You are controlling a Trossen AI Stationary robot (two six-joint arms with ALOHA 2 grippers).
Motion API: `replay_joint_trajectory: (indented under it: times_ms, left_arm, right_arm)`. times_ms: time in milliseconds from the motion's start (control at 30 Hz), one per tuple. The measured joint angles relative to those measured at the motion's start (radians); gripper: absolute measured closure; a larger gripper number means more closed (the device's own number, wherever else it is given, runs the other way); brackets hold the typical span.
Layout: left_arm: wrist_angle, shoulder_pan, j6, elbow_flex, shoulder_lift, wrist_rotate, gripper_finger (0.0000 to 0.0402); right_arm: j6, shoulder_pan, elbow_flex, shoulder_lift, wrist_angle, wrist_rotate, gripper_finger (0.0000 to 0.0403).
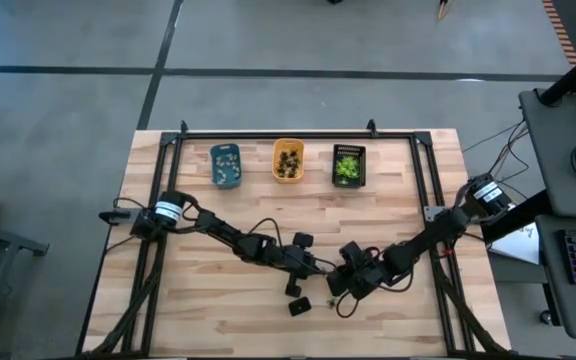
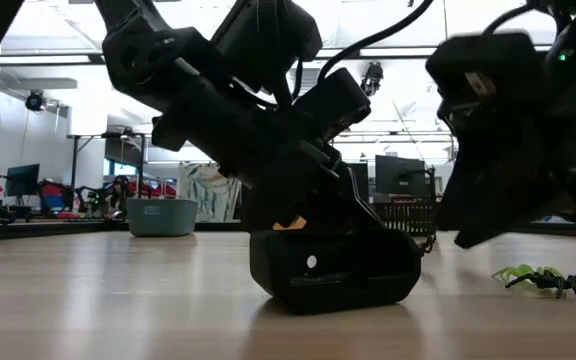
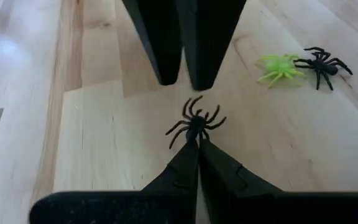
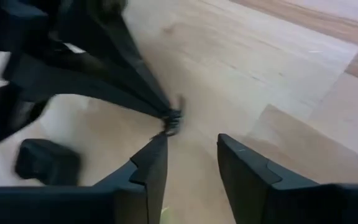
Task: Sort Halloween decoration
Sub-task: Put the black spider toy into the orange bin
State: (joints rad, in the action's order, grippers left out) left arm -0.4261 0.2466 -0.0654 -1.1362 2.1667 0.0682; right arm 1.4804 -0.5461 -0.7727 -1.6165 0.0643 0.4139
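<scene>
Sorting well along: one black spider pinched, two loose ones left beside the grippers.

The black spider (image 3: pixel 194 122) hangs at the tips of the left gripper (image 3: pixel 197 144), whose fingers are pinched together on it, low over mid-table; the right gripper (image 4: pixel 191 155), fingers parted and empty, sits just beside it. A green spider (image 3: pixel 279 67) and a second black spider (image 3: pixel 321 62) lie touching on bare wood nearby. The blue tray (image 1: pixel 226 164), orange tray (image 1: pixel 288 160) and black tray (image 1: pixel 348 165) at the far edge already hold figures. Open wood lies between the arms and the trays; the grippers themselves are crowded.
</scene>
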Motion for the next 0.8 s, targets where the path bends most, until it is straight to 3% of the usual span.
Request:
replay_joint_trajectory:
  times_ms: [300, 800]
  left_arm:
    - [0.012, -0.002, 0.007, -0.001, 0.002, 0.001, 0.0402]
    - [0.017, -0.002, 0.022, -0.001, 0.003, 0.001, 0.0402]
  right_arm:
    - [-0.015, 0.01, 0.0, -0.064, -0.072, 0.01, 0.0258]
    - [-0.026, 0.025, 0.0, -0.049, -0.08, 0.035, 0.0256]
